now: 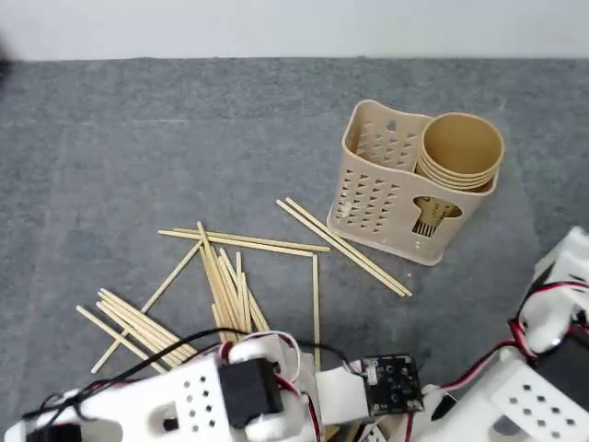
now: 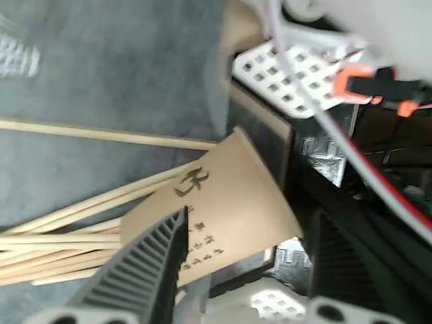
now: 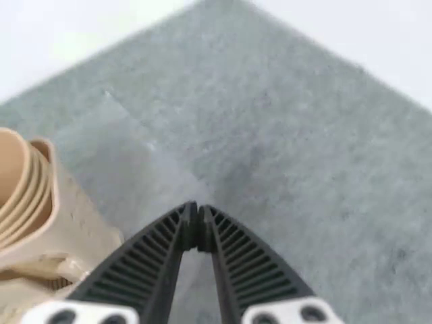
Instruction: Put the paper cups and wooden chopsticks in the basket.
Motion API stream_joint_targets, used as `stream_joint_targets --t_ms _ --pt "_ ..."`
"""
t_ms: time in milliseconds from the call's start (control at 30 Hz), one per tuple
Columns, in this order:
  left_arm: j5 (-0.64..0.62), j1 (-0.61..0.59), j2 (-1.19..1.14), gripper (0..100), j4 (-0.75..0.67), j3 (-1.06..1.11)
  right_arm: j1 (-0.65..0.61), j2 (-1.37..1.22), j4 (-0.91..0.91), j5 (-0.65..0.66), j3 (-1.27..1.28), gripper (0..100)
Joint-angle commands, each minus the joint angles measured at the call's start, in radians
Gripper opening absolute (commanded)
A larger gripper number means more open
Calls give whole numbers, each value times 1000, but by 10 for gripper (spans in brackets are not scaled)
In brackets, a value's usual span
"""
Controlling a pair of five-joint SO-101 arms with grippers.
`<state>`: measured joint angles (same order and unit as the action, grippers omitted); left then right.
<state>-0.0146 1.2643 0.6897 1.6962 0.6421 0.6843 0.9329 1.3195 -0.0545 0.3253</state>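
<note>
A paper cup (image 2: pixel 223 202) lies on its side over a bundle of wooden chopsticks (image 2: pixel 61 246). My left gripper (image 2: pixel 246 223) is open around it, one ribbed finger (image 2: pixel 152 266) overlapping the cup and the other close to its far edge. The beige basket (image 1: pixel 368 198) stands at the right of the mat with a stack of paper cups (image 1: pixel 460 147) in one compartment. Loose chopsticks (image 1: pixel 225 276) lie spread left of the basket, and two (image 1: pixel 345 244) lie along its base. My right gripper (image 3: pixel 197 226) is shut with nothing in it, beside the basket (image 3: pixel 61 236) and its cups (image 3: pixel 17 182).
Both arms' white bodies crowd the near edge of the table, the left arm (image 1: pixel 212 391) and the right arm (image 1: pixel 543 368). Parts and wires of the other arm (image 2: pixel 317 74) sit close behind the cup. Grey mat (image 1: pixel 138 138) lies open at the back and left.
</note>
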Motion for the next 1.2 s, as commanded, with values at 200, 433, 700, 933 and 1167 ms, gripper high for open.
stream_joint_targets --t_ms 200,433,700,933,1167 --pt "-34 41 28 297 -11 5 13 -283 -30 -46 -127 9" --pt "-34 40 28 297 -15 5 12 -404 156 -43 -381 9" --pt "-95 -23 31 297 -23 -35 -18 -406 291 28 -483 10" --pt "-95 -178 38 298 -34 -88 -25 -414 266 48 -483 10" --pt "-95 -178 35 299 -8 -88 -15 -469 125 46 -483 10"
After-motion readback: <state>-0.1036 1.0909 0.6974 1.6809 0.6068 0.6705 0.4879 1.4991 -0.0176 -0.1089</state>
